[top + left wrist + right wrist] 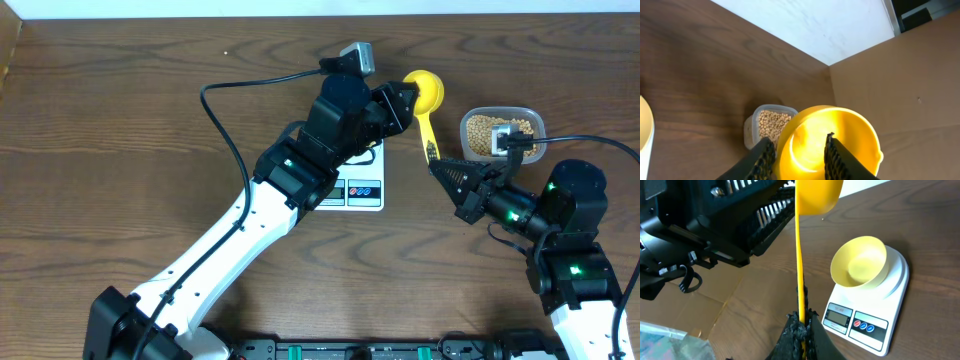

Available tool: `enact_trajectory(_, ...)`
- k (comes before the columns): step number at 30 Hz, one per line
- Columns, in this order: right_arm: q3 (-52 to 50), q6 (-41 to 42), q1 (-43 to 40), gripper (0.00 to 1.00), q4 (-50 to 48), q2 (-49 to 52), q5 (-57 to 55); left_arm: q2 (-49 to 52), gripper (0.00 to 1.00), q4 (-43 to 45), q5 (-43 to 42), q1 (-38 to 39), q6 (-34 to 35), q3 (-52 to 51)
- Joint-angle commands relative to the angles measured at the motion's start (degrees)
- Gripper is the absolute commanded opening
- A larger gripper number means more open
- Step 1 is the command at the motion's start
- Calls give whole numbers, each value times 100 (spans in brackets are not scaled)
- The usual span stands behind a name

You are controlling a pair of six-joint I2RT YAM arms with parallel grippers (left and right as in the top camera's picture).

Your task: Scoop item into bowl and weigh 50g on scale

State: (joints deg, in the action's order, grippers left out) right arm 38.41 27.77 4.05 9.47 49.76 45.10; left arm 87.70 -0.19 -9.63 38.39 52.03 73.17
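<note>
Where tub (pixel 540 122) holds beans (pixel 483 130), bowl (pixel 860 265) on scale (pixel 895 287)

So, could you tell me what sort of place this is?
Probably a robot test bench, not a kitchen: a wooden table, cardboard side walls, and a kitchen scale and bean tub.

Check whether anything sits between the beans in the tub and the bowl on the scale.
Yes. The left arm hangs over the scale, hiding the bowl from above. The left gripper straddles the rim of the scoop, right between the bowl and the beans.
</note>
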Motion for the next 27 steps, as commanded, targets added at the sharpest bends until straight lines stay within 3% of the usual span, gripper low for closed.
enact_trajectory(1, 92, -170, 31, 1, -11, -52, -57, 7, 32, -31, 199, -24, -101, -9)
enact_trajectory(14, 92, -151, 55, 1, -151, -52, 293, 7, 32, -109, 199, -24, -101, -9)
enact_trajectory(27, 92, -170, 55, 2, -96, -52, 212, 7, 22, -111, 197, -24, -101, -9)
